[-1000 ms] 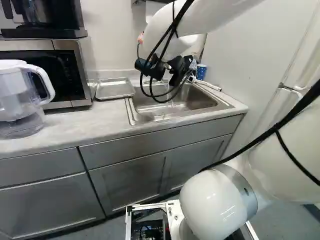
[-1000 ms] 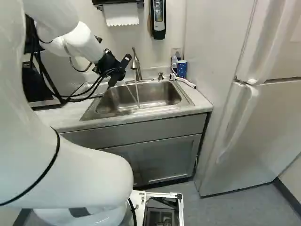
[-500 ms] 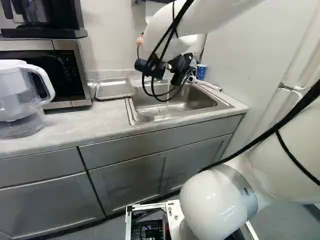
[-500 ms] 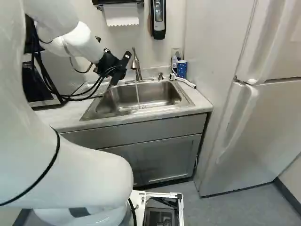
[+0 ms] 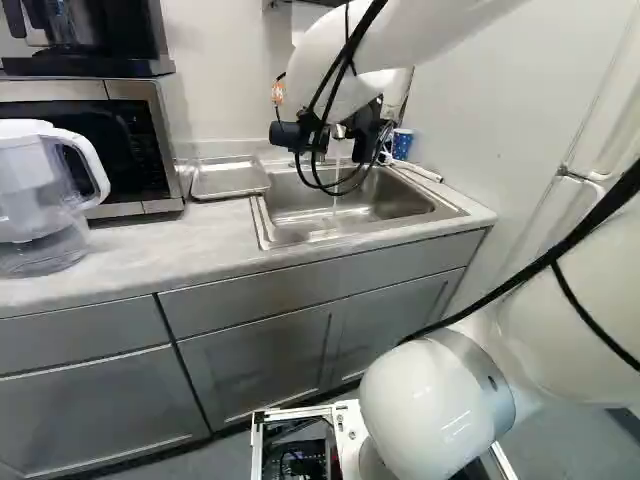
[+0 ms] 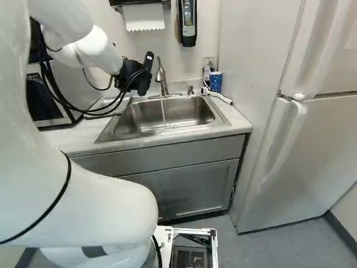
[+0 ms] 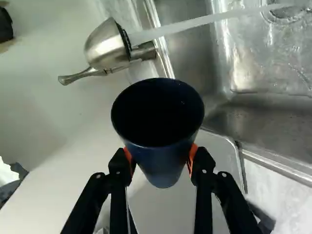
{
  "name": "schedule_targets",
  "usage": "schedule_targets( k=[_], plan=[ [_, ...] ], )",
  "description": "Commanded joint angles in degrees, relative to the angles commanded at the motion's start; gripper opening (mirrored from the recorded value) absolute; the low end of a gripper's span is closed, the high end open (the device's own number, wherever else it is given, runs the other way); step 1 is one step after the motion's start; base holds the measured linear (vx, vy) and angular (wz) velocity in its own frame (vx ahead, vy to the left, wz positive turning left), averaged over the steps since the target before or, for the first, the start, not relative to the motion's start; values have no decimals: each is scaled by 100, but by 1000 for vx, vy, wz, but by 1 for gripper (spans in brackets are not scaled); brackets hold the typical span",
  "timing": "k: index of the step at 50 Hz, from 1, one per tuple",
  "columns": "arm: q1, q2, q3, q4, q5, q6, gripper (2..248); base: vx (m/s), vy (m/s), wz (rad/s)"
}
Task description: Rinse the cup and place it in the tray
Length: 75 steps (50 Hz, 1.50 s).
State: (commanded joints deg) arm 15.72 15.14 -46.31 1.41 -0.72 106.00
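Observation:
My gripper (image 6: 144, 78) hangs left of the faucet (image 6: 161, 78) in the right base view, over the back of the counter. In the wrist view the gripper (image 7: 161, 160) is shut on a dark blue cup (image 7: 165, 168), an orange pad on each side; the cup's mouth faces the camera and its inside looks dark. Beside it the faucet head (image 7: 108, 46) pours a stream of water (image 7: 204, 20) into the sink (image 5: 400, 205), clear of the cup. The metal tray (image 5: 230, 178) lies left of the sink. In the base views the arm and cables hide the cup.
A microwave (image 5: 130, 140) and a clear pitcher (image 5: 40, 200) stand left of the tray. A blue patterned cup (image 6: 216, 81) and a white brush (image 6: 218, 96) are at the sink's back right corner. A fridge (image 6: 318, 145) stands at the right; a dispenser (image 6: 188, 22) hangs above.
My gripper has turned at the wrist, its visible part standing more upright in the right base view, and has shifted slightly left there. The water now falls in a steadier stream. The base has not moved.

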Motion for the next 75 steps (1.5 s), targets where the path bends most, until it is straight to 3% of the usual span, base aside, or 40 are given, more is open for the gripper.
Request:
schedule_targets(
  k=[75],
  plan=[
    [0,0,0,0,0,-4517,123,0,0,0]
  ],
)
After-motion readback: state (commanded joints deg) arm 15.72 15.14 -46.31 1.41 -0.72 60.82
